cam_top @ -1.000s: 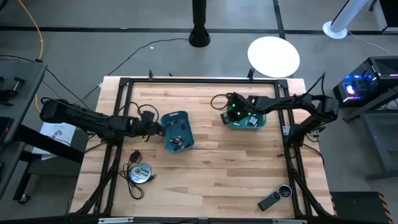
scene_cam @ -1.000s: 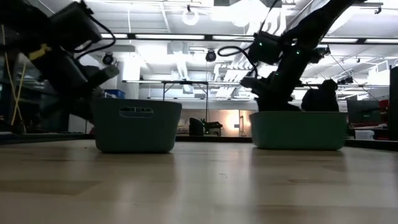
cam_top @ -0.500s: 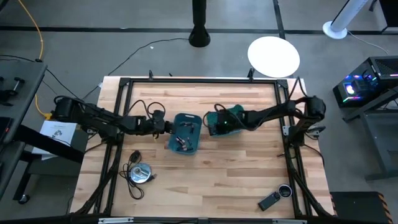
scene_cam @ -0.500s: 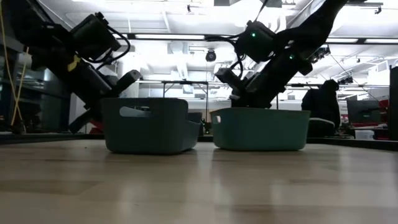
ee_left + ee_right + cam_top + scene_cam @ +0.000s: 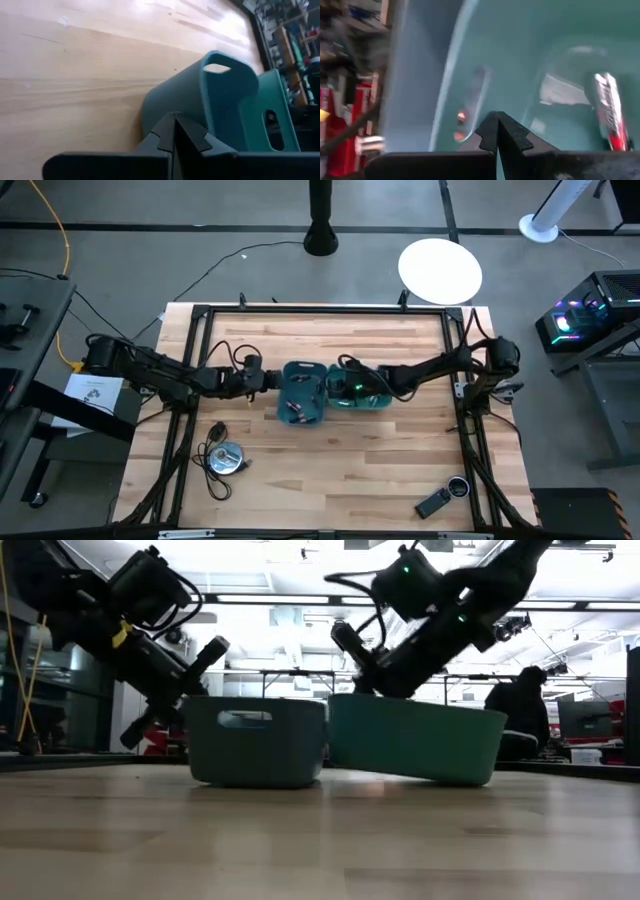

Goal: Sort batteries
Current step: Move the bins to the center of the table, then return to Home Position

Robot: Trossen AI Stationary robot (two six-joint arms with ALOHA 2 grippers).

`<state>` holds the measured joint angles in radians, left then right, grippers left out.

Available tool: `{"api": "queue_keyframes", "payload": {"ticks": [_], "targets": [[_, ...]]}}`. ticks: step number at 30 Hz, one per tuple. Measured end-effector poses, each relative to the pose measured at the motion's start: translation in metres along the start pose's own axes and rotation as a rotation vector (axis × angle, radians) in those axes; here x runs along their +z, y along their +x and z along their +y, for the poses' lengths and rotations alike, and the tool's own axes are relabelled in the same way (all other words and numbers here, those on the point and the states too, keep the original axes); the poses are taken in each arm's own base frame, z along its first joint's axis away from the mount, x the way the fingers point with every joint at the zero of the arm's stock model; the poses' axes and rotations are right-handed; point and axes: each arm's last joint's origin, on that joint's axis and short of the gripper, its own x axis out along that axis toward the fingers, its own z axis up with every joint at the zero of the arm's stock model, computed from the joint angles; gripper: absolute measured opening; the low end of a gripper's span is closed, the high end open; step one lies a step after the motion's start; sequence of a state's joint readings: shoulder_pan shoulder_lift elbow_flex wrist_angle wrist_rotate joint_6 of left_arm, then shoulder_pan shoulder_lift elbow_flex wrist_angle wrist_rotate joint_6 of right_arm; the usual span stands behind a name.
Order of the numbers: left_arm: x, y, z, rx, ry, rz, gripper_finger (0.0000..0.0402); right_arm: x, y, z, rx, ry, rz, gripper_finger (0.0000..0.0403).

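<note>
Two teal bins stand side by side mid-table: the left bin (image 5: 302,392) (image 5: 258,740) and the right bin (image 5: 362,386) (image 5: 415,738), which is tilted, with its left end against the left bin. Small batteries (image 5: 294,408) lie in the left bin. A silvery battery with red (image 5: 610,112) lies in the right bin. My left gripper (image 5: 264,380) (image 5: 174,119) is shut at the left bin's outer left wall. My right gripper (image 5: 346,386) (image 5: 496,119) is shut and reaches down into the right bin. My left gripper presses its shut fingertips against the left bin's outer left wall (image 5: 167,102), high on the rounded side, slanting down from the table's left. The bin stands flat on the table. My right gripper has its shut fingers inside the right bin, slanting down toward the table's left, tips at the inner side of the left wall (image 5: 470,100). The bin's left end (image 5: 335,765) is raised and its right bottom edge (image 5: 480,781) rests on the table.
A round silver disc with a black cable (image 5: 225,458) lies near the table's left near corner. A black remote-like device (image 5: 433,503) and a small round item (image 5: 458,485) lie near the right near corner. Black frame rails (image 5: 186,430) border the table. A person (image 5: 520,705) sits beyond it.
My right gripper has moved toward the table's left, dragging the right bin from the far right side to the middle until it met the left bin, where its left end tipped up. My left gripper has pushed the left bin toward the table's right.
</note>
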<state>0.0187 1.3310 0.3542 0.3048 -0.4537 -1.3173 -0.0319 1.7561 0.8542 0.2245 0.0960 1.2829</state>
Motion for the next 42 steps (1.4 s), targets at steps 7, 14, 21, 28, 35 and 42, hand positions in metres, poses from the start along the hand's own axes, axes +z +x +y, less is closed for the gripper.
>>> {"api": "queue_keyframes", "payload": {"ticks": [7,14,21,28,35,42], "targets": [[-0.003,-0.002,-0.001,0.010,-0.020,-0.072,0.0000,0.020,-0.001,0.020,-0.016,-0.080,-0.050,0.0000],[-0.003,-0.003,-0.002,-0.002,-0.028,-0.058,0.0000,0.030,-0.001,0.017,-0.067,-0.169,0.011,0.0000],[-0.004,-0.003,-0.002,-0.006,-0.029,-0.055,0.0000,0.027,-0.002,0.013,-0.080,-0.185,0.118,0.0000],[-0.001,-0.002,-0.002,0.008,-0.033,-0.105,0.0000,0.025,-0.002,0.012,-0.072,-0.189,0.165,0.0000],[0.008,0.000,0.001,0.037,-0.008,-0.135,0.0000,0.032,-0.020,0.017,-0.075,-0.242,0.169,0.0000],[0.030,-0.019,-0.009,-0.075,0.169,-0.067,0.0000,0.050,-0.071,0.022,-0.147,-0.364,0.122,0.0000]]}}
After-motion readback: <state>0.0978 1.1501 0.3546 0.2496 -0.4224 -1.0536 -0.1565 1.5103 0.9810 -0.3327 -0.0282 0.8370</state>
